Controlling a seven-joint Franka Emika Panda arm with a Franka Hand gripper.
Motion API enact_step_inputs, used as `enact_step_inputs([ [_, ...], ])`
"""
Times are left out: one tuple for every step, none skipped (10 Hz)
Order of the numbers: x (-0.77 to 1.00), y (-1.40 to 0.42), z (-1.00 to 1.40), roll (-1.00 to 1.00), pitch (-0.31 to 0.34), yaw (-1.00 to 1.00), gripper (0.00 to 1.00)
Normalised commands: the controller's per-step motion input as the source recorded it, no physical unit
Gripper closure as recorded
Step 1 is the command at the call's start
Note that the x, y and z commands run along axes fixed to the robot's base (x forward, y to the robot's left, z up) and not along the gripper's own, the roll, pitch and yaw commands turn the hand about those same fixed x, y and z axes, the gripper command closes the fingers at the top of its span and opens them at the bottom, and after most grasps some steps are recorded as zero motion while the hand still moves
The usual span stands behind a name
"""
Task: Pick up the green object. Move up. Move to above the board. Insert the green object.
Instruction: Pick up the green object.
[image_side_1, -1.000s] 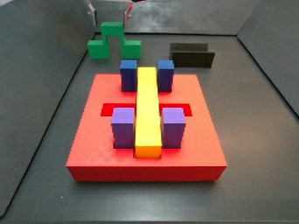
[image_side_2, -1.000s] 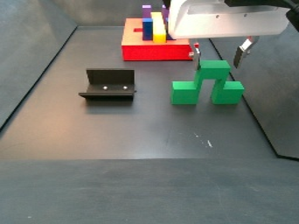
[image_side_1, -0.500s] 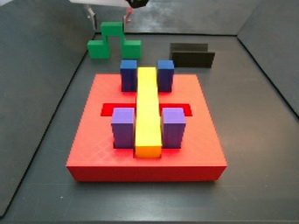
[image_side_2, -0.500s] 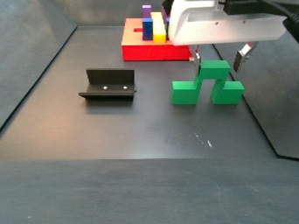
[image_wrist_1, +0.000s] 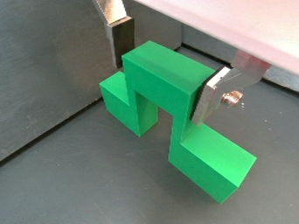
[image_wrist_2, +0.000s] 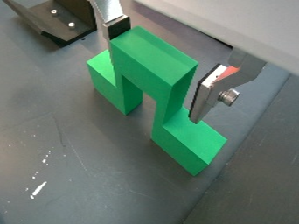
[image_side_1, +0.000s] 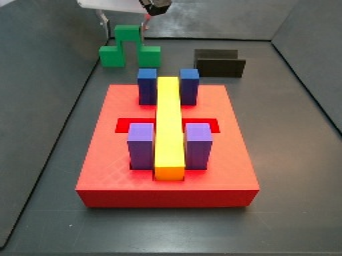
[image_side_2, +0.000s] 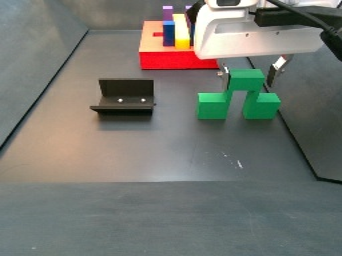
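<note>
The green object (image_side_2: 239, 93) sat on the table (image_side_2: 160, 170), well apart from the board (image_side_1: 167, 150). The gripper (image_wrist_2: 162, 61) hung over the green object with its jaws apart, one finger (image_wrist_2: 112, 24) on each side of the tall centre, not yet clamped. The fixture (image_side_2: 123, 98) stood near the green object.

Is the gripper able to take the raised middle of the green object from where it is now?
Probably yes: the gripper already straddles the green object, one finger on each side, nothing between them.
</note>
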Motion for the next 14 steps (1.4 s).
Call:
enact_step_inputs([
  [0.00, -0.07, 0.00, 0.04, 0.000, 0.00, 0.00],
  [0.00, 0.00, 0.00, 0.00, 0.000, 0.00, 0.00],
  [0.00, 0.00, 0.00, 0.00, 0.000, 0.00, 1.00],
  [0.00, 0.00, 0.00, 0.00, 0.000, 0.00, 1.00],
  [0.00, 0.00, 0.00, 0.00, 0.000, 0.00, 1.00],
  [0.00, 0.00, 0.00, 0.00, 0.000, 0.00, 1.00],
  [0.00, 0.00, 0.00, 0.00, 0.000, 0.00, 1.00],
  [0.00, 0.00, 0.00, 0.00, 0.000, 0.00, 1.00],
  [0.00, 0.00, 0.00, 0.00, 0.000, 0.00, 1.00],
  [0.00, 0.00, 0.00, 0.00, 0.000, 0.00, 1.00],
  [0.00, 0.00, 0.00, 0.00, 0.000, 0.00, 1.00],
  [0.00, 0.00, 0.00, 0.00, 0.000, 0.00, 1.00],
  [0.00, 0.00, 0.00, 0.00, 0.000, 0.00, 1.00],
  [0.00, 0.00, 0.00, 0.00, 0.000, 0.00, 1.00],
])
